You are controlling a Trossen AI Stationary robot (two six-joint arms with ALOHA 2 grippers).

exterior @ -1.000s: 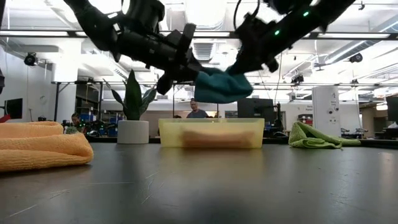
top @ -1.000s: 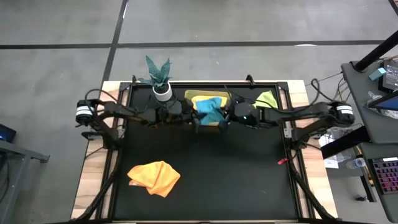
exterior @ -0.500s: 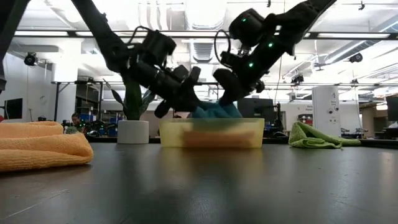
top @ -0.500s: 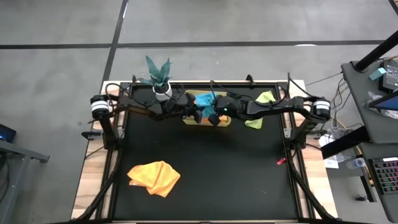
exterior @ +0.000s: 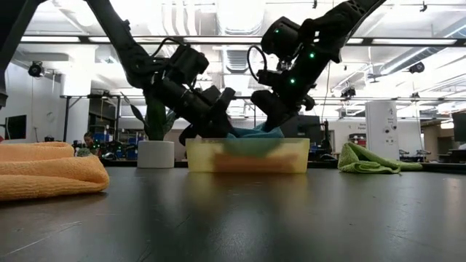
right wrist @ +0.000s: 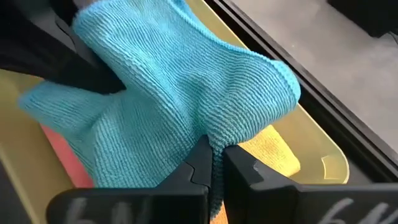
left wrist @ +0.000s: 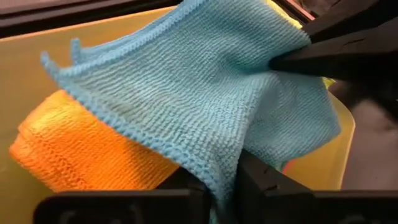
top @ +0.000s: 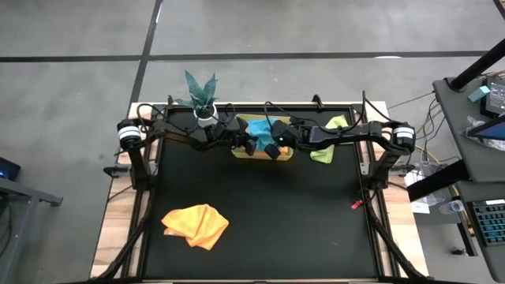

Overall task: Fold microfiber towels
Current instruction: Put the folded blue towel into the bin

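Both grippers meet over the translucent yellow bin [top: 260, 150] at the far edge of the table. They hold the teal towel [left wrist: 186, 99] between them, low inside the bin. The left gripper [left wrist: 217, 180] has its fingers pressed together on one edge of this towel, and the right gripper [right wrist: 214, 165] pinches another edge in the same way. Under the teal towel lies an orange towel [left wrist: 81, 155], and a pink one [right wrist: 59, 155] shows beside it in the bin.

The main risk, I think, is in the release. If one gripper lets go earlier than the other, the towel can be dragged sideways and its fold can open. The cloth is soft and looped, so it may catch on a fingertip and come up again with the arm. The two grippers are very close to each other and to the bin wall, so a careless lift may knock the bin or make the fingers collide.

The lime green towel [top: 331, 130] lies just right of the bin, and another orange towel [top: 196, 225] is crumpled at the near left, well apart; both look not yet folded.
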